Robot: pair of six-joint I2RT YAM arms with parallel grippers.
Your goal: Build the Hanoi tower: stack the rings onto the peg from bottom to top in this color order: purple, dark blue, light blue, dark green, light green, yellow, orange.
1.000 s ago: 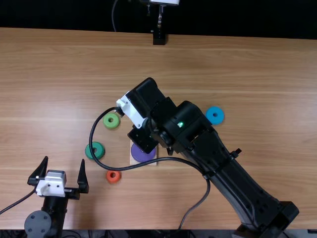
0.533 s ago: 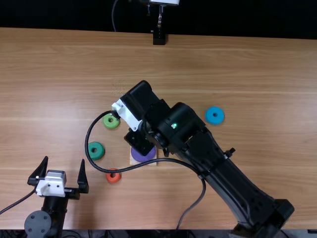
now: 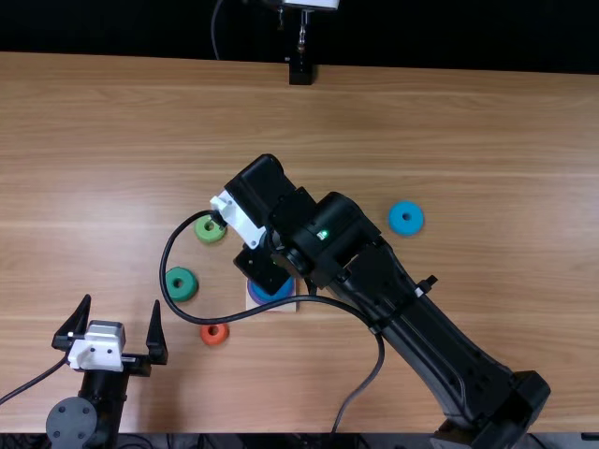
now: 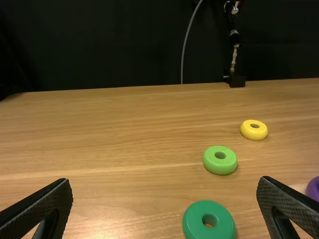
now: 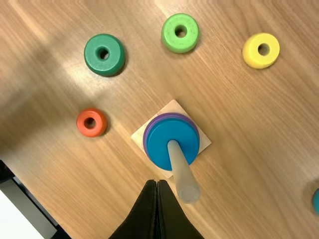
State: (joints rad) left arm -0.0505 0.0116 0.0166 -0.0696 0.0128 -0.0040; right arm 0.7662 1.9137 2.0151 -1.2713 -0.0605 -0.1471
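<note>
My left gripper (image 3: 122, 302) stands open over the table's near left, and its open fingers frame the left wrist view (image 4: 164, 180). The right gripper (image 3: 262, 268) is above the peg base; in the right wrist view it (image 5: 158, 182) is shut on nothing, beside the peg (image 5: 180, 167). Around the peg, a dark blue ring (image 5: 162, 147) lies on the purple ring (image 5: 169, 115) on the square base (image 5: 204, 142). Loose rings lie flat: dark green (image 3: 181, 284), light green (image 3: 210, 228), orange (image 3: 214, 334), light blue (image 3: 406, 218) and yellow (image 5: 261, 51).
The right arm's links and a looping black cable extend over the middle of the table (image 3: 487, 140) from the near right, above the base. A black stand (image 3: 300, 72) is at the far edge.
Blue now shows over the purple ring at the base, where purple alone showed before. The right arm has shifted slightly left and toward the near edge. The left arm has stayed still.
</note>
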